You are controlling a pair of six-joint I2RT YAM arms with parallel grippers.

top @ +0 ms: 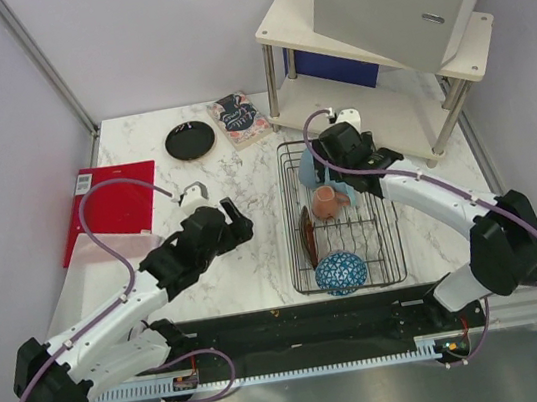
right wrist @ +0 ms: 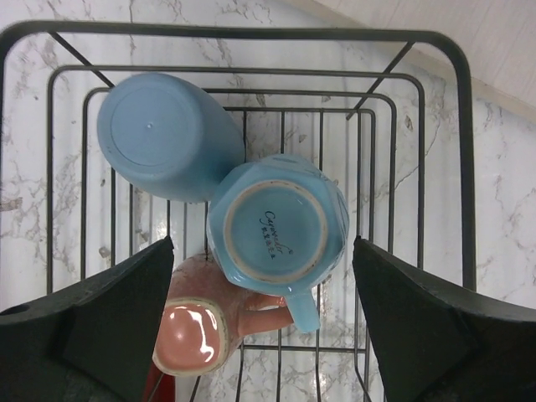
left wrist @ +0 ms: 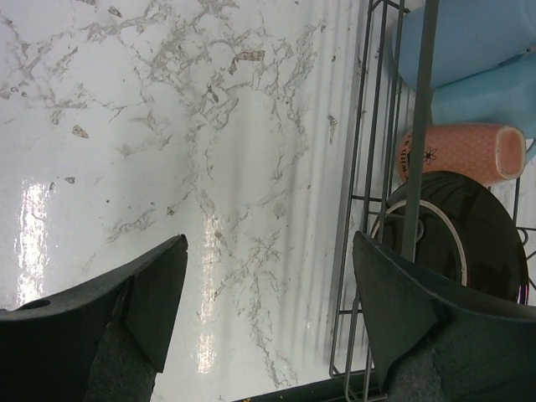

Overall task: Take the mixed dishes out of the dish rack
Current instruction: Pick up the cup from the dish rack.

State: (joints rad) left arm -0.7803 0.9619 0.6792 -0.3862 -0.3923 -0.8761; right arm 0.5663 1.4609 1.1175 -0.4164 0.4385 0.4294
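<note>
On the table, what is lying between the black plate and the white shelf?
A patterned booklet lies flat between the black plate and the white shelf. The top external view shows it.

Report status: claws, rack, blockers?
Left claw open, empty, over table beside dish rack. Right claw open above handled light-blue cup, not gripping. Pink mug, dark plate, patterned bowl also racked. No blockers seen.

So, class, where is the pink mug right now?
Top view, right half: the pink mug sits in the rack, between the blue cups behind it and the brown plate in front.
</note>
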